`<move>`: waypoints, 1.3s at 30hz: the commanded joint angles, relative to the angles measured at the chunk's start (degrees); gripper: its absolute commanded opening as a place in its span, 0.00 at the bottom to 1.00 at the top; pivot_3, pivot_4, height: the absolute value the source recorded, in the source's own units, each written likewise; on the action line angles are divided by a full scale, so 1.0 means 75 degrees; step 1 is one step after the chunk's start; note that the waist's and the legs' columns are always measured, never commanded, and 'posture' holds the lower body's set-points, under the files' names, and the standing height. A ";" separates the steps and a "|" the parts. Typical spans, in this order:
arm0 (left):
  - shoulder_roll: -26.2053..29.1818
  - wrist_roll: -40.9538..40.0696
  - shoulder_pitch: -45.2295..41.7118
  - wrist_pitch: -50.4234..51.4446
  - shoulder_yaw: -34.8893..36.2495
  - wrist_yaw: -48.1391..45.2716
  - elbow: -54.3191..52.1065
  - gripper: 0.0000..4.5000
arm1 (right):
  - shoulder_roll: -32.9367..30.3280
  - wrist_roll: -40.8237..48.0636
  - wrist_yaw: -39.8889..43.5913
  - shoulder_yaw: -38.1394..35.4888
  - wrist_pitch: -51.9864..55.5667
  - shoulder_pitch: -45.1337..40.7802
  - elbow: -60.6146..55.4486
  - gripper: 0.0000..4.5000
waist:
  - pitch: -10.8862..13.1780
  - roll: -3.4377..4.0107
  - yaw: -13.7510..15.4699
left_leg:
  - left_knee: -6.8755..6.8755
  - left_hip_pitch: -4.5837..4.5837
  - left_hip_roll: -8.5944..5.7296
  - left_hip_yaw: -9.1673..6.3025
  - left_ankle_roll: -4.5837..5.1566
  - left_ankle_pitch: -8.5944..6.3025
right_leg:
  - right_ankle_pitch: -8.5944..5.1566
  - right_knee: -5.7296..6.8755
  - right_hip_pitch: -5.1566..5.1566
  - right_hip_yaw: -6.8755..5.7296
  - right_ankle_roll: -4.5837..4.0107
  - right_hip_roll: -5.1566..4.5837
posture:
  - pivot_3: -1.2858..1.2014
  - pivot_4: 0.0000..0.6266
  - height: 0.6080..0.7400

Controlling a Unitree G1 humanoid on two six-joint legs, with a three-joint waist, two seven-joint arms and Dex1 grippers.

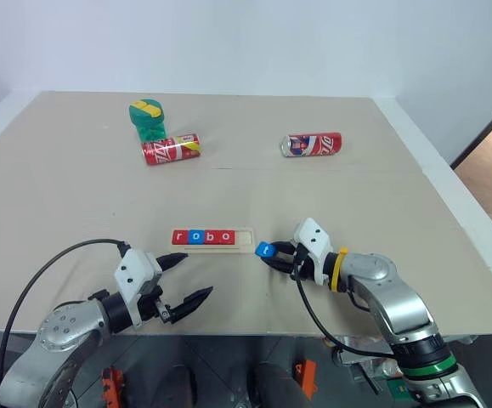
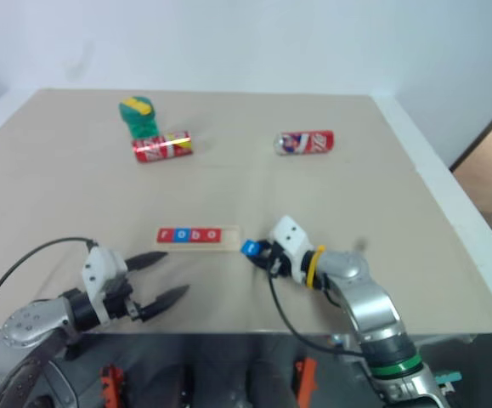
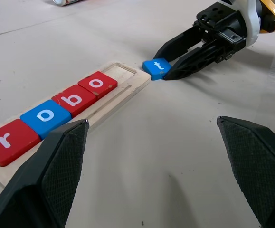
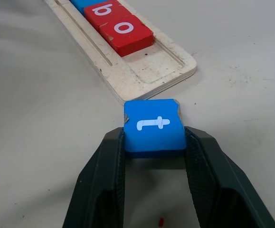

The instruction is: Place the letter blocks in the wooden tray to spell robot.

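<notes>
So the right gripper (image 4: 154, 142) was pinching the blue t block (image 4: 154, 127) by its sides, just short of the tray's (image 4: 163, 78) empty end slot ahead, and I'd reckon it needed lifting over the rim, square beside the o (image 4: 126, 32).

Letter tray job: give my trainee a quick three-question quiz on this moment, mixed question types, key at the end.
1. True or false: the wooden tray already holds four letter blocks, reading r, o, b, o.
2. Which gripper has the blue t block between its fingers? A. left gripper B. right gripper
3. Fill in: the tray's free slot is at the end nearest the ____ block.

Key
1. True.
2. B; the block sits on the table just past the tray's end, and the left gripper is open and empty.
3. t.
</notes>
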 commanded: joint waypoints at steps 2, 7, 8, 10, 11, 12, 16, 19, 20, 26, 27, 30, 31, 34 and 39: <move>-0.0099 0.0037 -0.0193 -0.0142 0.0144 0.0156 0.0010 1.00 | -0.0121 0.0194 0.0176 -0.0207 0.0042 -0.0880 0.0560 0.27 | 0.0003 0.0002 -0.0002 | 0.0002 0.0000 0.0001 0.0007 0.0001 0.0001 | 0.0002 0.0000 -0.0004 0.0005 -0.0005 0.0000 | 0.52 0.24 1.00; -0.0164 0.0122 -0.0253 -0.0216 0.0074 0.0208 0.0082 1.00 | -0.0209 0.0300 0.1273 0.0144 -0.0677 -0.2242 0.1642 0.27 | 0.0018 0.0012 -0.0042 | 0.0009 0.0003 0.0004 0.0026 0.0011 0.0008 | 0.0021 0.0000 -0.0013 0.0026 -0.0014 0.0007 | 0.52 0.24 1.00; -0.0173 0.0132 -0.0255 -0.0225 0.0059 0.0208 0.0087 1.00 | -0.0211 0.0259 0.1521 0.0281 -0.0838 -0.2448 0.1884 0.27 | 0.0017 0.0011 -0.0037 | 0.0007 0.0001 0.0005 0.0020 0.0011 0.0008 | 0.0020 -0.0001 -0.0012 0.0025 -0.0012 0.0011 | 0.52 0.24 1.00; -0.0192 0.0150 -0.0248 -0.0243 0.0038 0.0213 0.0083 1.00 | -0.0202 0.0176 0.1961 0.0523 -0.1195 -0.2754 0.2317 0.27 | 0.0017 0.0011 -0.0029 | 0.0000 0.0000 0.0009 0.0014 0.0011 0.0008 | 0.0024 -0.0001 -0.0012 0.0019 0.0006 0.0017 | 0.52 0.24 1.00; -0.0201 0.0159 -0.0240 -0.0252 0.0033 0.0217 0.0080 1.00 | -0.0183 0.0161 0.2159 0.0623 -0.1340 -0.2876 0.2512 0.27 | 0.0018 0.0011 -0.0024 | -0.0003 -0.0001 0.0010 0.0012 0.0012 0.0005 | 0.0018 -0.0001 -0.0012 0.0016 0.0010 0.0018 | 0.52 0.24 1.00; -0.0211 0.0169 -0.0227 -0.0260 0.0028 0.0223 0.0070 1.00 | -0.0144 0.0117 0.2308 0.0720 -0.1531 -0.3000 0.2743 0.27 | 0.0018 0.0011 -0.0012 | -0.0011 -0.0002 0.0009 0.0010 0.0013 0.0003 | 0.0012 -0.0001 -0.0013 0.0016 0.0008 0.0018 | 0.52 0.24 1.00; -0.0242 0.0207 -0.0137 -0.0292 0.0015 0.0260 -0.0005 1.00 | 0.0024 -0.0125 0.2684 0.0989 -0.2202 -0.3366 0.3576 0.27 | 0.0020 0.0014 -0.0009 | -0.0012 -0.0021 0.0005 0.0006 0.0012 -0.0008 | 0.0001 -0.0001 -0.0024 0.0013 0.0007 0.0012 | 0.52 0.24 1.00; -0.0271 0.0244 -0.0084 -0.0318 0.0021 0.0330 -0.0079 1.00 | 0.0202 -0.0232 0.2649 0.0987 -0.2524 -0.3581 0.4064 0.27 | 0.0020 0.0014 -0.0010 | -0.0011 -0.0022 0.0000 0.0007 0.0011 -0.0010 | 0.0001 -0.0003 -0.0023 0.0013 0.0007 0.0005 | 0.52 0.24 1.00; -0.0289 0.0251 -0.0072 -0.0313 0.0030 0.0362 -0.0105 1.00 | 0.0268 -0.0236 0.2662 0.0979 -0.2569 -0.3626 0.4156 0.27 | 0.0020 0.0015 -0.0010 | -0.0010 -0.0022 0.0000 0.0007 0.0011 -0.0010 | 0.0001 -0.0003 -0.0023 0.0012 0.0007 0.0005 | 0.52 0.24 1.00; -0.0316 0.0285 0.0083 -0.0297 -0.0006 0.0413 -0.0234 1.00 | 0.0366 -0.0341 0.2867 0.1084 -0.2805 -0.3612 0.4348 0.27 | 0.0020 0.0015 -0.0010 | -0.0006 -0.0021 0.0002 0.0003 0.0011 -0.0009 | 0.0003 -0.0002 -0.0021 0.0006 0.0010 0.0006 | 0.52 0.24 1.00; -0.0307 0.0285 0.0087 -0.0293 0.0000 0.0406 -0.0236 1.00 | 0.0360 -0.0361 0.2903 0.1099 -0.2817 -0.3603 0.4360 0.27 | 0.0020 0.0015 -0.0010 | -0.0005 -0.0021 0.0003 0.0003 0.0011 -0.0009 | 0.0003 -0.0002 -0.0021 0.0006 0.0011 0.0006 | 0.52 0.24 1.00; -0.0263 0.0279 0.0064 -0.0296 0.0063 0.0355 -0.0157 1.00 | 0.0389 -0.0404 0.2958 0.1083 -0.2867 -0.3626 0.4430 0.27 | 0.0021 0.0016 -0.0010 | -0.0004 -0.0020 0.0002 0.0005 0.0010 -0.0009 | 0.0004 -0.0002 -0.0020 0.0006 0.0011 0.0005 | 0.52 0.24 1.00; -0.0250 0.0280 0.0055 -0.0300 0.0080 0.0338 -0.0132 1.00 | 0.0407 -0.0420 0.2964 0.1080 -0.2878 -0.3641 0.4461 0.27 | 0.0021 0.0016 -0.0010 | -0.0004 -0.0020 0.0003 0.0005 0.0010 -0.0009 | 0.0004 -0.0002 -0.0020 0.0006 0.0011 0.0005 | 0.52 0.24 1.00; -0.0238 0.0289 0.0032 -0.0301 0.0096 0.0323 -0.0098 1.00 | 0.0466 -0.0487 0.2970 0.1092 -0.2953 -0.3693 0.4618 0.27 | 0.0021 0.0017 -0.0010 | -0.0004 -0.0019 0.0003 0.0004 0.0010 -0.0009 | 0.0004 -0.0002 -0.0020 0.0006 0.0011 0.0006 | 0.52 0.24 1.00; -0.0258 0.0305 -0.0002 -0.0290 0.0091 0.0338 -0.0073 1.00 | 0.0568 -0.0594 0.2989 0.1084 -0.3052 -0.3804 0.4940 0.27 | 0.0021 0.0017 -0.0011 | -0.0004 -0.0016 0.0004 0.0006 0.0010 -0.0009 | 0.0006 -0.0001 -0.0019 0.0006 0.0009 0.0006 | 0.52 0.24 1.00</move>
